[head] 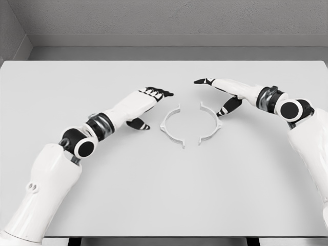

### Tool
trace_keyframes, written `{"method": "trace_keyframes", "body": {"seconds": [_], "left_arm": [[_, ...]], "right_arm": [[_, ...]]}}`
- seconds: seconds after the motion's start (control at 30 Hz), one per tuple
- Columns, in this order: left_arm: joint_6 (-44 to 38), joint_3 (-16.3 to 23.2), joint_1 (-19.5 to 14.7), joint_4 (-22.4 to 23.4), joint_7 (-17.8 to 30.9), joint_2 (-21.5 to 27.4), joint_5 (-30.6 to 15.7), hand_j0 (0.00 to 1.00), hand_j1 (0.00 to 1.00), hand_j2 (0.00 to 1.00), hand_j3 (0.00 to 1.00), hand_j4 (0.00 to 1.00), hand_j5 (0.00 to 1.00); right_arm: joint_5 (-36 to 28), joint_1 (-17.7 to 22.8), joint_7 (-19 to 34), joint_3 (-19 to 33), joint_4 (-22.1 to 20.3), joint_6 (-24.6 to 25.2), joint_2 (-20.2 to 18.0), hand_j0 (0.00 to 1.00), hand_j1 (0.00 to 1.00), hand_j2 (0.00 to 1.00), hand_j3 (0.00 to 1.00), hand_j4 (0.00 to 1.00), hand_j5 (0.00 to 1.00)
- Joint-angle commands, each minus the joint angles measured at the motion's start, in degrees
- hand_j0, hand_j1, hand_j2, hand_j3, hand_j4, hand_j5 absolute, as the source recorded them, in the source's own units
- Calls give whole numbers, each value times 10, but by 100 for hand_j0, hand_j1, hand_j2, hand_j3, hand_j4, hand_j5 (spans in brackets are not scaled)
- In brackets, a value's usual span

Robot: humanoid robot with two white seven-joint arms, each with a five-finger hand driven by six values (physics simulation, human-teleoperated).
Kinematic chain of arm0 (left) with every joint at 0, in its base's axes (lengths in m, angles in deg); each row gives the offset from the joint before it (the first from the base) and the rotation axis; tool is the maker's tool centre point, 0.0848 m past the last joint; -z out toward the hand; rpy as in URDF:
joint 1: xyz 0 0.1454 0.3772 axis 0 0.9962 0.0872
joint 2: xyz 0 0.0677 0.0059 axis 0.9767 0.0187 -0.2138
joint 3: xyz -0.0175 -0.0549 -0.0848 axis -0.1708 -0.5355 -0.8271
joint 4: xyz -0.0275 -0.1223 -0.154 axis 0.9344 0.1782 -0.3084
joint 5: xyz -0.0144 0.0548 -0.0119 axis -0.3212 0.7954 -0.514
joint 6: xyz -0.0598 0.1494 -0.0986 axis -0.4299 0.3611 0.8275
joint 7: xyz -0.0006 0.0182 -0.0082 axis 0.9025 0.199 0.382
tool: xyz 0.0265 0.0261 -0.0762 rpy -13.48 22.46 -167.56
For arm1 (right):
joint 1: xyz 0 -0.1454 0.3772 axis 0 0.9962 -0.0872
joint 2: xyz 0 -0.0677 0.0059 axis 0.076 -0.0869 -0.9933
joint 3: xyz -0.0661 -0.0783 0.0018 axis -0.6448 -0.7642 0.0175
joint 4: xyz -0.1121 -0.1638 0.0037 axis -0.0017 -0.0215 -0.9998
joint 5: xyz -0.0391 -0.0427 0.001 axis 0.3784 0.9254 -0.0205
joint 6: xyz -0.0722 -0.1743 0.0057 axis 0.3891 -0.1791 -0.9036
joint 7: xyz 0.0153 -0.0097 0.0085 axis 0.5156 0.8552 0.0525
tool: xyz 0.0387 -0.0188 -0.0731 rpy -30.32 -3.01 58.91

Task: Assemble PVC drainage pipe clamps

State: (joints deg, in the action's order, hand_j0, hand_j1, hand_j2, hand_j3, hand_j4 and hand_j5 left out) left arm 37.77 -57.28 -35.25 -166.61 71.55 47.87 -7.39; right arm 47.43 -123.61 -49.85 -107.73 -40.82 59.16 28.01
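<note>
Two white half-ring clamp pieces lie on the table, facing each other with a small gap between them. The left clamp half (170, 127) curves open to the right; the right clamp half (211, 124) curves open to the left. My left hand (154, 98) hovers just left of the left half, fingers stretched out and holding nothing. My right hand (218, 89) hangs over the far side of the right half, fingers extended toward the left, thumb pointing down beside the piece. Neither hand touches a clamp half.
The white table (164, 195) spreads wide around the parts, its front edge at the bottom of the view. A grey wall (164, 20) rises behind the far edge.
</note>
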Motion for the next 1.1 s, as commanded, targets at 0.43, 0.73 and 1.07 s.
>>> {"method": "trace_keyframes", "body": {"seconds": [0.43,0.73,1.07], "left_arm": [[-9,-1,-17,31,0,-32,-1,100,100,100,100,100,100],[-10,3,-18,39,0,-39,0,100,100,100,100,100,100],[-9,8,-16,32,0,-47,0,100,100,100,100,100,100]], "right_arm": [[-2,-1,0,5,-9,3,-7,100,100,100,100,100,100],[-2,0,0,17,-9,1,-49,100,100,100,100,100,100],[-1,4,0,2,-17,0,-58,100,100,100,100,100,100]]}}
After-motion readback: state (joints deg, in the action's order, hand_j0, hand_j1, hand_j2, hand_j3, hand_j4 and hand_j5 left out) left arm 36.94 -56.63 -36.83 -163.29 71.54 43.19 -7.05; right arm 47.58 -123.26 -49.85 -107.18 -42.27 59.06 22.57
